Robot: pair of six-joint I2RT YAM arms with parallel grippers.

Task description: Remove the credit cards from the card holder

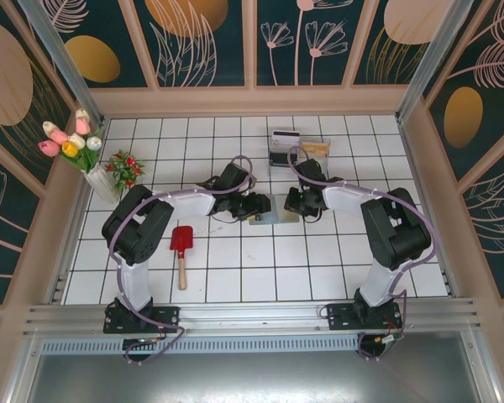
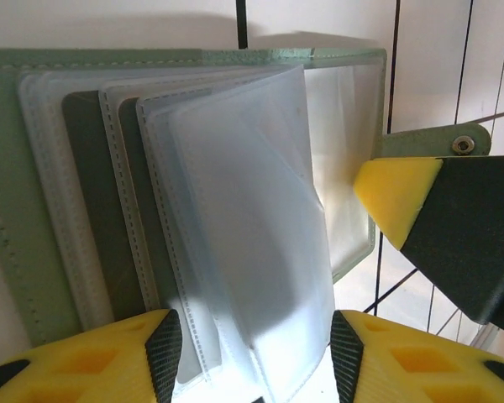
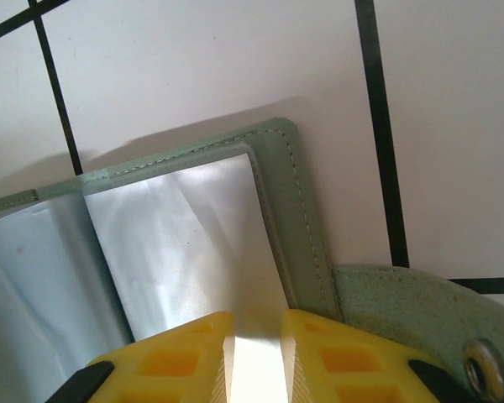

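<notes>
Pinching the card holder (image 3: pixel 307 235) with our right pincer (image 3: pixel 256 336), we hold our left pincer (image 2: pixel 256 353) open around its clear pockets (image 2: pixel 235 210). The slippery plastic could slide out and fold shut.

Two cards: one striped card (image 1: pixel 285 136), one tan-gold card (image 1: pixel 316 148). Card holder (image 3: pixel 307 243): one. Also on the tabletop (image 1: pixel 319 269): one red shovel (image 1: pixel 181 243), one tulip vase (image 1: pixel 101 180), one red posy (image 1: pixel 126 168).

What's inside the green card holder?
The card holder holds clear plastic sleeves, fanned open; front ones look empty. Dark grey shows through the back ones, too blurred to tell if it's a card.
</notes>
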